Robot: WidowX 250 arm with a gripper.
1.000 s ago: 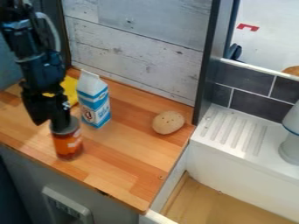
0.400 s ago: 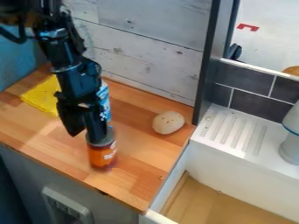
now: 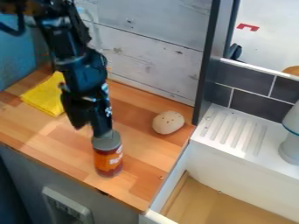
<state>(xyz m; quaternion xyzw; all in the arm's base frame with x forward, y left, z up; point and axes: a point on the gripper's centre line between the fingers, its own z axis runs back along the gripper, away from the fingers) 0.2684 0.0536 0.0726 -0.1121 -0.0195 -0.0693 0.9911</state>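
Largest first: a wooden table (image 3: 140, 175) is recorded across the left and middle of the view, with its front edge running at a slant above a grey cabinet front. It is backed by a whitewashed plank wall (image 3: 152, 57), bounded on the right by a dark upright post (image 3: 205, 65). To the right of the post, a white sink unit (image 3: 201, 159) with a ribbed drainboard is seen below dark tiles (image 3: 251, 92). The black robot arm (image 3: 73, 57) is noted entering from the upper left, with its gripper (image 3: 102, 130) pointed down over the table. The lower end of the gripper is observed at the grey top of an orange-and-dark-red can (image 3: 109, 162). How far the gripper is opened, and whether the can is gripped, cannot be told. The can is upright, near the table's front edge. A yellow cloth (image 3: 43, 96) is laid flat towards the rear left of the table, partly covered from view by the arm. A white object with a blue band (image 3: 292, 142) is cut off by the right edge of the view, beside the drainboard's ribs. A pale, rounded object with small dark dots (image 3: 168, 122) is located near the table's right edge, well apart from the can.
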